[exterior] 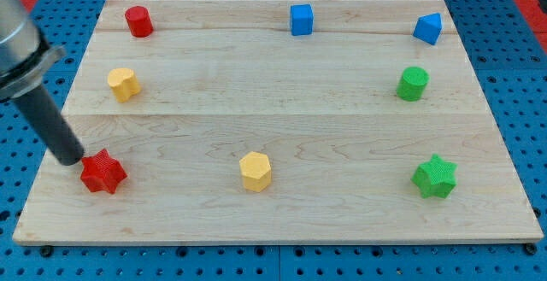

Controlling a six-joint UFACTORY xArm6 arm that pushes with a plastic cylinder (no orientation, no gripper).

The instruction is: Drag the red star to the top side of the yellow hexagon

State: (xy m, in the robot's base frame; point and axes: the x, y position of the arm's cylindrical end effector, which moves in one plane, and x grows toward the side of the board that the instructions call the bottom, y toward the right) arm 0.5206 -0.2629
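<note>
Near row: three blocks are seen close to the near edge of the wooden board. They are the red star on the left, a yellow hexagon in the middle, and a green star on the right.
Red star: it is found at the near left, well apart from both yellow blocks.
Other yellow block: a yellow heart is seen further away, above the red star on the left.
Far blocks: a red cylinder, a blue cube, a blue block and a green cylinder are spread along the far side and the right.
My tip: my tip is placed just left of the red star, at its far left corner, touching it or nearly so.
Claw: no claw is fitted. Only a dark rod is there, so nothing can be opened or held; the star can only be pushed.
What could go wrong: the star may be spun or slipped past, because it is pushed at a corner.
Another worry: the wrong yellow block may be picked, since two are on the board.
Last worry: the yellow hexagon may be bumped if the star is pushed straight at it.
</note>
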